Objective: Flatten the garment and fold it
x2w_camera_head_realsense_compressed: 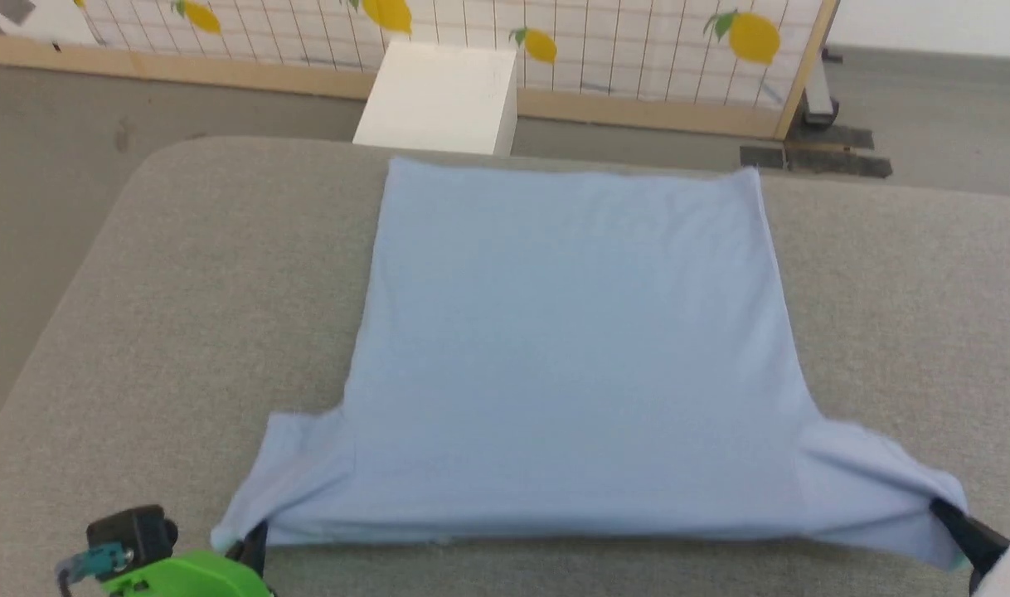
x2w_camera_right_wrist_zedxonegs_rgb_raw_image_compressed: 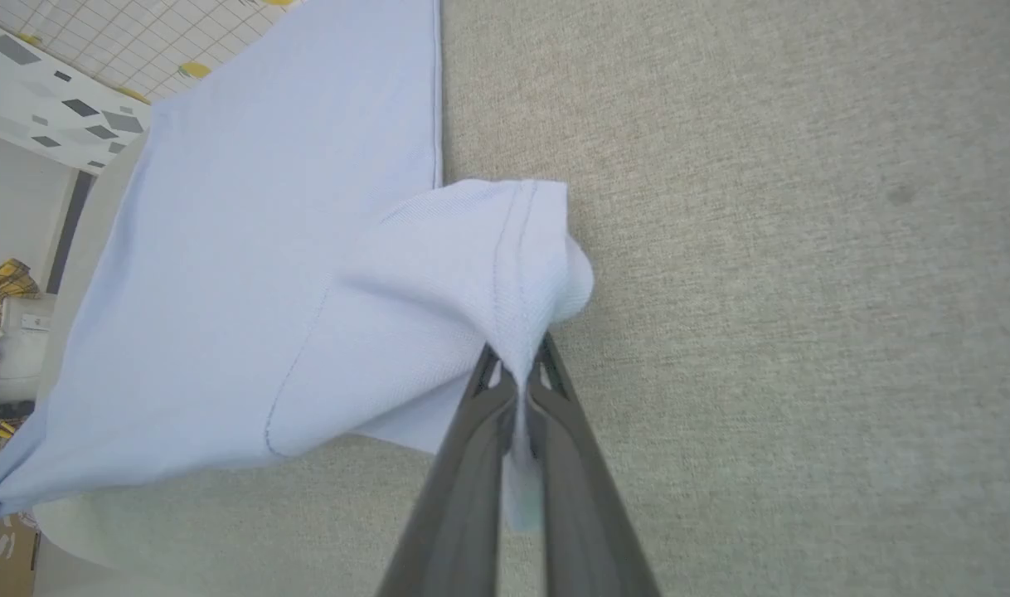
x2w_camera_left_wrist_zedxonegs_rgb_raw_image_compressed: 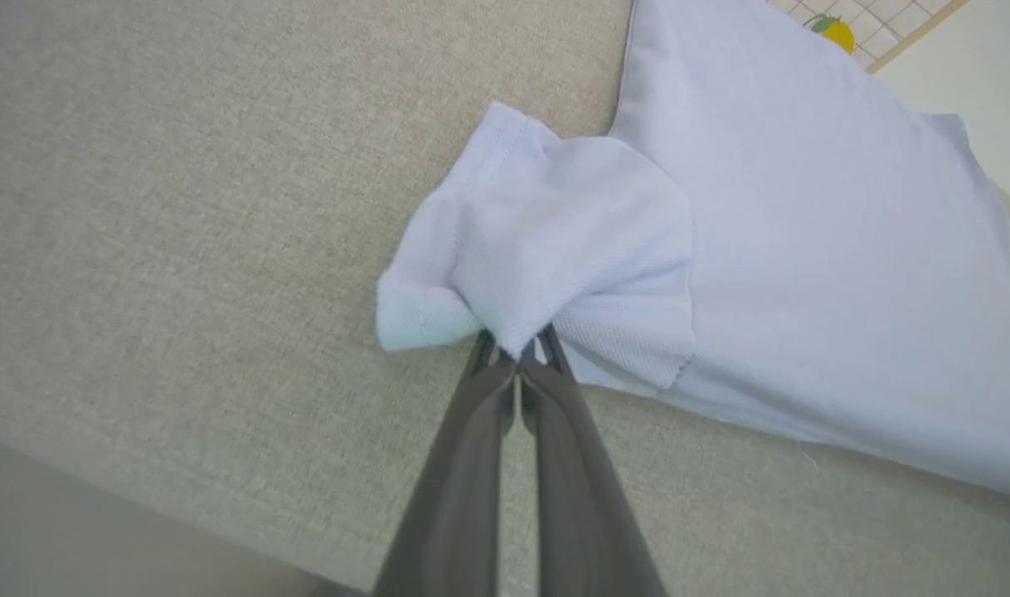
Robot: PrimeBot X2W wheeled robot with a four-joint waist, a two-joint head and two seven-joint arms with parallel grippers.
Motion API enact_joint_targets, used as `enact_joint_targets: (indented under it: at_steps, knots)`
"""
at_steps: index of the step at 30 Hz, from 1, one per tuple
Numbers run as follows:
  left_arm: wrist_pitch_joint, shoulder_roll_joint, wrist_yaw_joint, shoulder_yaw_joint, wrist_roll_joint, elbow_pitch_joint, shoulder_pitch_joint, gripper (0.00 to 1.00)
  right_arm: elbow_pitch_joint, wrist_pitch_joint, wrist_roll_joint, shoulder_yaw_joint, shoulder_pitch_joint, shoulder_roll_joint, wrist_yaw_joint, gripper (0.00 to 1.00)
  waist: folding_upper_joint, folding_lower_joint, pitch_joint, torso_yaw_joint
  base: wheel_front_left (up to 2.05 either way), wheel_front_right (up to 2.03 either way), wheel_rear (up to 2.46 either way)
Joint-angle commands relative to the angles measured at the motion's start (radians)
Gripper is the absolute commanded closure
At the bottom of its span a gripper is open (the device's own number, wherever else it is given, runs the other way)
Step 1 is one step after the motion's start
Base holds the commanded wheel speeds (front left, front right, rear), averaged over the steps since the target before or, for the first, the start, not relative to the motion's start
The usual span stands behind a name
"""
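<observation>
Left claw (x2w_camera_left_wrist_zedxonegs_rgb_raw_image_compressed: 517,347) — garment (x2w_camera_head_realsense_compressed: 571,348) — white box (x2w_camera_head_realsense_compressed: 443,99) beyond

free: grey surface (x2w_camera_head_realsense_compressed: 182,290) both sides of garment (x2w_camera_head_realsense_compressed: 571,348) | obstacle: white box (x2w_camera_head_realsense_compressed: 443,95) beyond far edge

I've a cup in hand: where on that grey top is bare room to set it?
Bare patch between the left edge of the grey top and the T-shirt; another to its right. Crowded at the near edge: left claw and right claw pinch the sleeves.
</observation>
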Motion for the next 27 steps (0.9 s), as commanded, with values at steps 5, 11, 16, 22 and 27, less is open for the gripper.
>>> enact_joint_targets:
  at_steps: [5,11,16,22,27]
  knots:
    - [0.092,0.039,0.066,-0.005,0.015,-0.095,0.072,1.0,-0.098,0.12,-0.074,-0.002,0.05,-0.004,-0.002,1.0,-0.0001,0.0001,-0.034,-0.003,0.0,0.0,0.0]
    - [0.091,0.045,0.051,-0.056,0.053,-0.026,0.038,1.0,-0.071,0.146,-0.178,0.089,0.025,-0.004,-0.002,1.0,-0.0001,0.0001,-0.017,-0.01,0.0,0.0,0.0]
    - [0.048,0.023,0.023,-0.073,0.049,0.08,-0.006,1.0,0.066,0.11,-0.275,0.171,0.0,-0.005,-0.002,1.0,-0.0001,0.0001,-0.005,-0.017,0.0,0.0,0.0]
    - [0.0,-0.003,-0.002,-0.075,0.029,0.152,-0.027,1.0,0.209,0.042,-0.312,0.226,-0.012,-0.027,-0.002,0.55,-0.0001,0.0001,-0.005,-0.022,0.0,0.0,0.0]
    - [-0.032,-0.005,-0.008,-0.061,0.02,0.151,-0.025,1.0,0.217,-0.051,-0.264,0.21,-0.043,-0.03,-0.002,0.0,-0.0001,0.0001,-0.013,-0.028,0.0,0.0,0.0]
